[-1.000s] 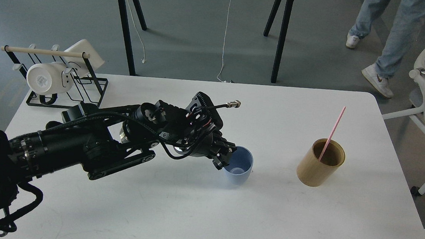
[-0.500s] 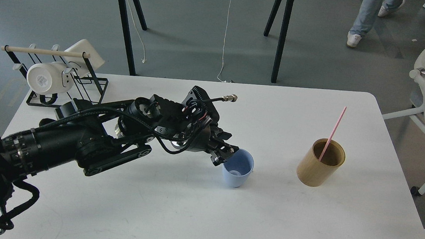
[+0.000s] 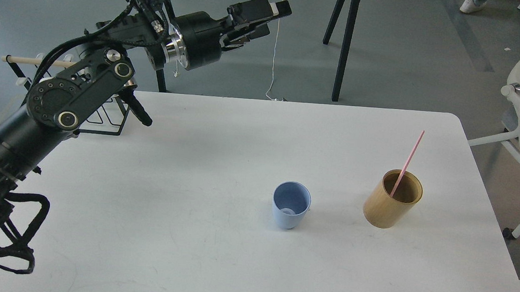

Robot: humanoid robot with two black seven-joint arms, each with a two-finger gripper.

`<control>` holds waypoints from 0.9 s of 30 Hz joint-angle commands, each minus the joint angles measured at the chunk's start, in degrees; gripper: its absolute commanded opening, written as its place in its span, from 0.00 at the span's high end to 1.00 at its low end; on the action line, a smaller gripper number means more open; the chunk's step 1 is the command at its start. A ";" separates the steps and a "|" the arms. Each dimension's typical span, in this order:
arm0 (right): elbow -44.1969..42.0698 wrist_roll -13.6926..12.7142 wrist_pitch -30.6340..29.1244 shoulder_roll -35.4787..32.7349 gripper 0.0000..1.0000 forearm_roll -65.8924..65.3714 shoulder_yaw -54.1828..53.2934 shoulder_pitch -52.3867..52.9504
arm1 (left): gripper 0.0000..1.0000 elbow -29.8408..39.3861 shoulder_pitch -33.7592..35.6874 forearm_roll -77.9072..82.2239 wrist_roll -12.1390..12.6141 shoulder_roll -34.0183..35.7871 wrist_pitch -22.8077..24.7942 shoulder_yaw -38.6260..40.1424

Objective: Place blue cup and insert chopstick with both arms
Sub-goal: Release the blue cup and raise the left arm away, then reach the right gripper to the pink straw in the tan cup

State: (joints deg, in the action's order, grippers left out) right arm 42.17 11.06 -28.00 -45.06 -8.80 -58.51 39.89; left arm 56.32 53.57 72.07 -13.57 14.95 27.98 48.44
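Lifted away from the blue cup (image 3: 290,210), left end effector (image 3: 264,17) hangs empty, fingers narrowly apart; chopstick (image 3: 407,162) stands right of the cup.

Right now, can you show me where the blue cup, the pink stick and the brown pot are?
blue cup (image 3: 289,214), head view, front wall.
pink stick (image 3: 411,153), head view, middle of the shaft.
brown pot (image 3: 384,208), head view, outer side wall.
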 commanded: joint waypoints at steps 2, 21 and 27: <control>9.93 -0.07 0.00 -3.71 0.02 -9.99 0.59 -0.86 | 0.03 -7.61 0.22 -21.04 -0.32 0.17 0.02 2.53; 38.96 1.69 21.74 -9.26 0.04 -67.02 8.74 -12.82 | 0.01 -36.27 6.64 -71.27 4.85 2.54 0.02 2.98; 37.91 1.60 30.01 -7.24 0.12 -81.01 19.20 -12.65 | 0.01 -36.72 6.73 -76.02 5.22 2.27 0.02 2.89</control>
State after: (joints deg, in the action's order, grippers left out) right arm 80.89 12.73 -1.24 -53.67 -84.02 -44.43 27.10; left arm 19.73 60.19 -2.22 -8.34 17.31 28.00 51.31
